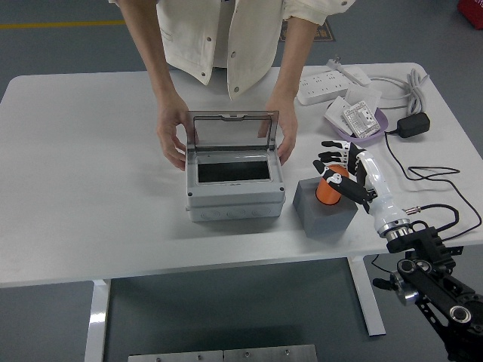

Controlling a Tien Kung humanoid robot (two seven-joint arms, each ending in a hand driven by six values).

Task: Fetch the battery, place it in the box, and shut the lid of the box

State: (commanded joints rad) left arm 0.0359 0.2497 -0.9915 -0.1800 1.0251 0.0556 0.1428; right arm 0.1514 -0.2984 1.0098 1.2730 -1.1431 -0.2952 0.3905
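One right hand point(341, 170) is at the orange battery point(330, 186).

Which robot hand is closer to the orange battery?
Right. The right hand is at the orange battery on the grey block, fingers around it. The left hand is not in view.

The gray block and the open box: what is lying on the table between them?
Nothing. In the head view, only a narrow strip of bare white table separates the gray block from the open box. The orange battery sits on the block, at the right hand.
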